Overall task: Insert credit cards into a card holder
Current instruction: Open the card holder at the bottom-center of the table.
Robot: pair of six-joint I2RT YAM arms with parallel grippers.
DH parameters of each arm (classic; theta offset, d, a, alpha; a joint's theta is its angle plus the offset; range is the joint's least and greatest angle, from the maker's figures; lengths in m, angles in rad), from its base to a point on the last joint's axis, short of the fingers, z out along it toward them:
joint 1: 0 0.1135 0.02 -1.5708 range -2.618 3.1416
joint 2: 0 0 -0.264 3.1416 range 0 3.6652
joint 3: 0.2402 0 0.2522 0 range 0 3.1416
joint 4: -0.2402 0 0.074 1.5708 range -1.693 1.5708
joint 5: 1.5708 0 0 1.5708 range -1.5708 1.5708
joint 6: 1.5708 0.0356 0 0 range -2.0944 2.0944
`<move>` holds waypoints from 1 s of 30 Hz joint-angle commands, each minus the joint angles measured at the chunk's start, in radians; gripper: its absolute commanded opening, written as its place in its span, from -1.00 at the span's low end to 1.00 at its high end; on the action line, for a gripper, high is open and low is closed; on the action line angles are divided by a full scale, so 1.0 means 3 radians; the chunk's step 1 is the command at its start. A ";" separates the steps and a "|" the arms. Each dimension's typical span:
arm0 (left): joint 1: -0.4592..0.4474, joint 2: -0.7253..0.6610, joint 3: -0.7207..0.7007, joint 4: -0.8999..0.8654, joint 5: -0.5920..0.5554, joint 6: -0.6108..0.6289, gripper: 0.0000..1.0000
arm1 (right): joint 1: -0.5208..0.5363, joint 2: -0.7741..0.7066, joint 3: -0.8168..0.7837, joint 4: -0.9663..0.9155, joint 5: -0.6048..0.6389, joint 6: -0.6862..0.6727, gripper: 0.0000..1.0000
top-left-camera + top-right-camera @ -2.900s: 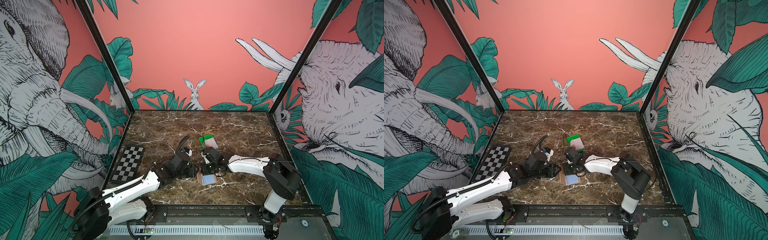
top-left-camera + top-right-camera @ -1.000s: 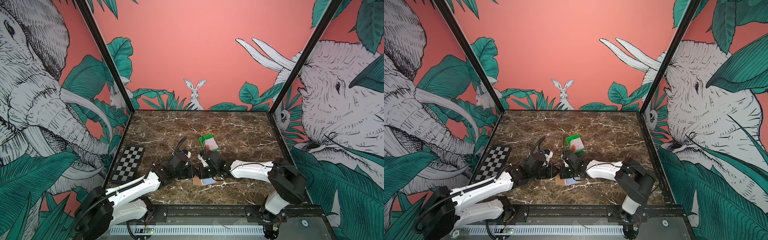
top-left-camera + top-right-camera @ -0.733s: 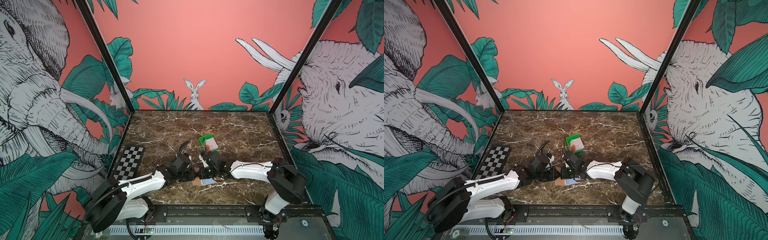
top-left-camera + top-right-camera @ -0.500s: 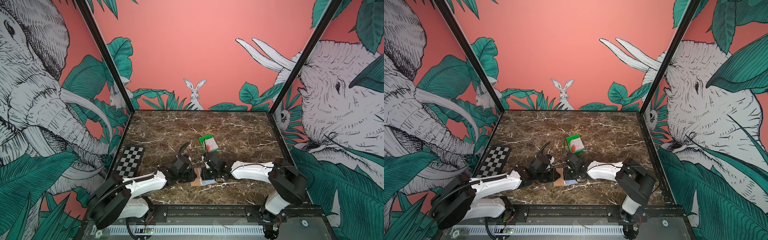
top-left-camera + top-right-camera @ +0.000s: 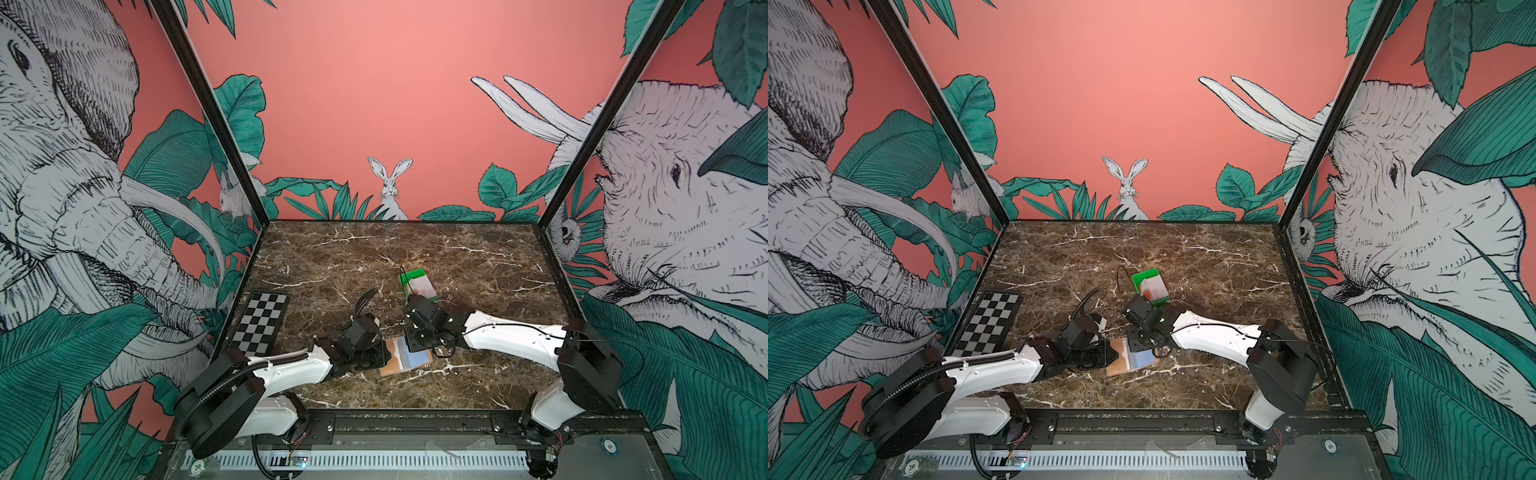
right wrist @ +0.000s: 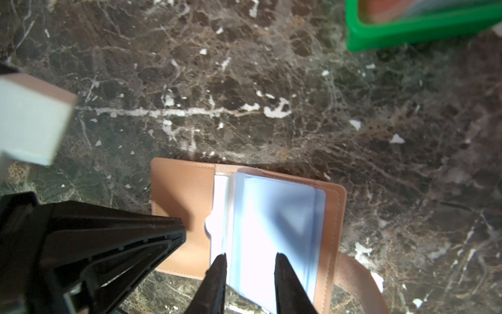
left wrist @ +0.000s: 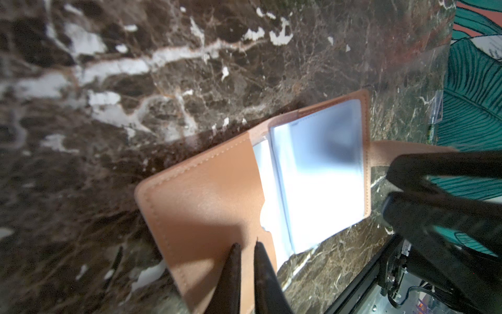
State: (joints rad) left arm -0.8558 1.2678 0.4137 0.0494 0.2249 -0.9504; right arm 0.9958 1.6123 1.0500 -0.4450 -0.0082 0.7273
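The tan card holder (image 5: 390, 365) (image 5: 1118, 366) lies open on the marble near the front. A light-blue credit card (image 6: 274, 217) (image 7: 320, 174) sits under its clear sleeve, and a white card (image 6: 218, 206) shows in the flap pocket. My left gripper (image 7: 247, 246) (image 5: 384, 356) is shut to a slit, tips pressing on the tan flap (image 6: 179, 190). My right gripper (image 6: 250, 258) (image 5: 1136, 345) is open just above the blue card, with one finger near its left edge and the other over its middle, gripping nothing. More cards (image 5: 1152, 289) lie in the green tray.
The green tray (image 5: 409, 275) (image 6: 407, 35) stands just behind the right gripper. A checkerboard plate (image 5: 262, 320) lies at the left edge. The holder's strap (image 6: 358, 277) sticks out toward the right arm. Both arms crowd the front middle.
The right gripper's jaws have parted over the light-blue card, which now lies in the holder. The left gripper has stayed on the tan flap while that arm sank lower.
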 commanded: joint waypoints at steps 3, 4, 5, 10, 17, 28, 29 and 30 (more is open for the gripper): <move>0.0008 -0.0127 -0.0085 0.0060 -0.0054 -0.0040 -0.73 | 0.0074 0.0216 0.0176 -0.0222 0.0079 -0.0161 -0.32; 0.0009 -0.0139 -0.0090 0.0057 -0.0058 -0.0051 -0.73 | 0.0087 0.0250 0.0205 -0.0238 0.0073 -0.0169 -0.29; 0.0010 -0.0157 -0.0102 0.0059 -0.0059 -0.0053 -0.73 | 0.0095 0.0275 0.0219 -0.0250 0.0077 -0.0178 -0.27; 0.0009 -0.0246 -0.0134 0.0051 -0.0090 -0.0054 -0.73 | 0.0167 0.0420 0.0313 -0.0301 0.0103 -0.0199 0.02; 0.0009 -0.0452 -0.0131 -0.0085 -0.0155 -0.0032 -0.73 | 0.0224 0.0539 0.0328 -0.0324 0.0160 -0.0174 0.22; 0.0018 -0.0780 -0.0205 -0.0330 -0.0272 -0.0013 -0.73 | 0.0308 0.0687 0.0444 -0.0502 0.0364 -0.0200 0.47; 0.0020 -0.0820 -0.0205 -0.0370 -0.0283 0.0006 -0.73 | 0.0313 0.0706 0.0446 -0.0510 0.0379 -0.0193 0.47; 0.0020 -0.0877 -0.0198 -0.0418 -0.0297 0.0039 -0.74 | 0.0321 0.0729 0.0450 -0.0529 0.0407 -0.0190 0.46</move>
State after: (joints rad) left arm -0.8555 1.0477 0.3656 -0.0208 0.1638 -0.9546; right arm 1.0821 1.8053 1.1717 -0.5617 0.0685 0.6746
